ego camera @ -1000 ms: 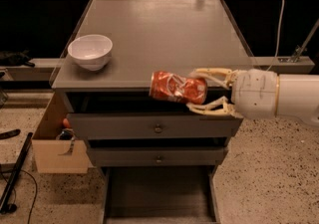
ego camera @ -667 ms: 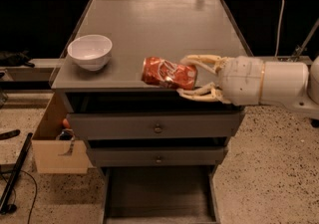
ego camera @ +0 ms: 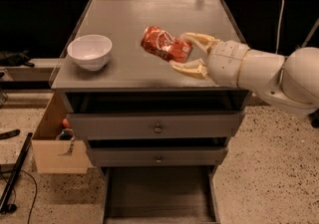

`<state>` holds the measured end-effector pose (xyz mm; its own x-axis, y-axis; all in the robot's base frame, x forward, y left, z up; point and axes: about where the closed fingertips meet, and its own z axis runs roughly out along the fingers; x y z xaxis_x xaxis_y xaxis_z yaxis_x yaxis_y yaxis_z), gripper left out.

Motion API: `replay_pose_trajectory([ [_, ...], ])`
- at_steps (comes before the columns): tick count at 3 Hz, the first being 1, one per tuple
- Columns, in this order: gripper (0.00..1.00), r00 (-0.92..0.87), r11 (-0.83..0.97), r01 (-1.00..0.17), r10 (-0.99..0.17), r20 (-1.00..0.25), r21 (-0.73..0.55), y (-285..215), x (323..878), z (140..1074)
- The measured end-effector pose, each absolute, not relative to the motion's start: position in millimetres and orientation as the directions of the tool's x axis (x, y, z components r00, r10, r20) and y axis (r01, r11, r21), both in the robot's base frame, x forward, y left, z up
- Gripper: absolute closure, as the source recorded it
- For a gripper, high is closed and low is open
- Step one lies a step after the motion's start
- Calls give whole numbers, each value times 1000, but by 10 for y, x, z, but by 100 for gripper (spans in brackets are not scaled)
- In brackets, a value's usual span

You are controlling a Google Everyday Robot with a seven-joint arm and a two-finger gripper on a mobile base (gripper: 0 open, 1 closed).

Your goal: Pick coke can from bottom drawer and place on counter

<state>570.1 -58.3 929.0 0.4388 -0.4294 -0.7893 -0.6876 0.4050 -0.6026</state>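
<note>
Camera view: we see the gripper point(ego camera: 180, 51) clamped around the tilted coke can point(ego camera: 162, 42), which has moved from the front edge to above the counter point(ego camera: 124, 19). Only setting it down remains, we judge.

Floor point(ego camera: 271, 168): was pale with little dark spots.
Box point(ego camera: 52, 156): was brown, down on the left.
Back: was dark.

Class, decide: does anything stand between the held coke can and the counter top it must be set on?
Nothing visible does. The gripper holds the coke can over bare counter; the white bowl sits well apart from it.
</note>
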Motion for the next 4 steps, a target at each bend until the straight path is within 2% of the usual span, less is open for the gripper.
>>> replay_pose_trajectory([
  [2,100,407,465,-650,-455,-792,-602,-557,6008,9313],
  [4,100,290,522,-636,-521,-803,-569,-1050,6097,9162],
])
